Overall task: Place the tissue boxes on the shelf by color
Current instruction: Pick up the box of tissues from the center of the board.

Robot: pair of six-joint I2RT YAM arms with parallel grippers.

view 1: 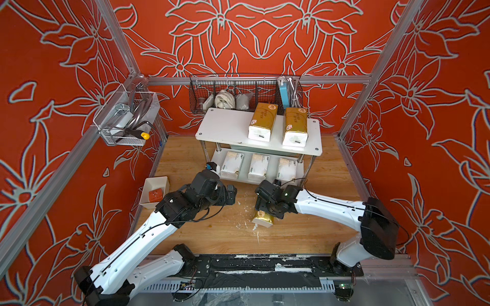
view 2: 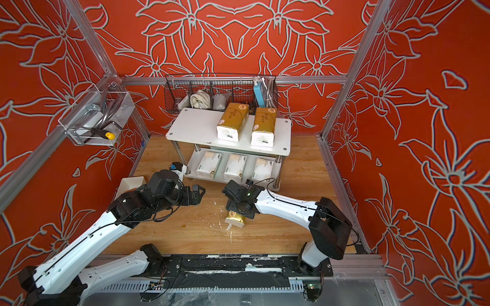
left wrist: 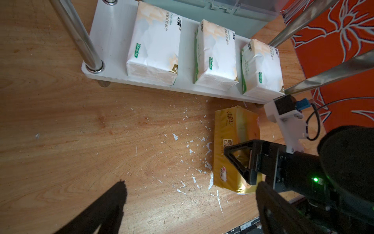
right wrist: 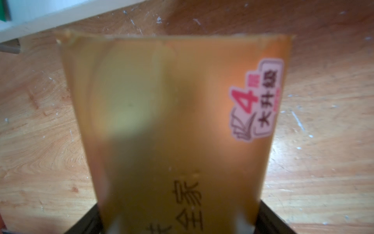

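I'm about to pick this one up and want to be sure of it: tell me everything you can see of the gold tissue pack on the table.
The gold tissue pack is a brick-shaped soft pack in shiny gold film with black print, a pink-and-red sticker near one corner and a whitish end. It lies flat on the wooden table, close in front of the lower tier of the shelf. The right gripper has its jaws either side of it; whether they press it I cannot tell.

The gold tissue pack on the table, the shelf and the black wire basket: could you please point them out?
gold tissue pack (left wrist: 232, 129), left wrist view, its top face.
shelf (view 1: 225, 124), in a top view, bare upper tier.
black wire basket (view 1: 262, 91), in a top view, front mesh.
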